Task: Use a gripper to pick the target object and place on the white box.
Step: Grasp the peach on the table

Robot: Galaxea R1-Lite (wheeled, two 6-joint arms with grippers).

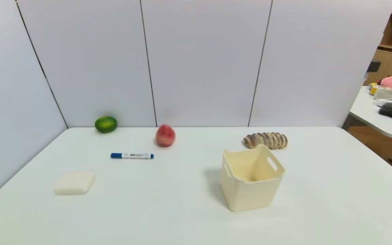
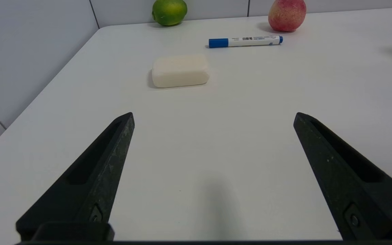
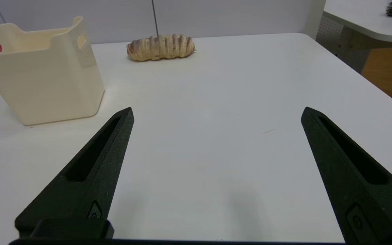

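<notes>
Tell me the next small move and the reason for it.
Probably ease the open, empty left gripper forward toward the peach: the fruit stands on the table beyond the marker, outside the white box, and nothing holds it.

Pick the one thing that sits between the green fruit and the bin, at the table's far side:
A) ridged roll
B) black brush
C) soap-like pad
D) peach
D: the peach stands right of the green fruit and left of the bin, near the far edge.
</notes>
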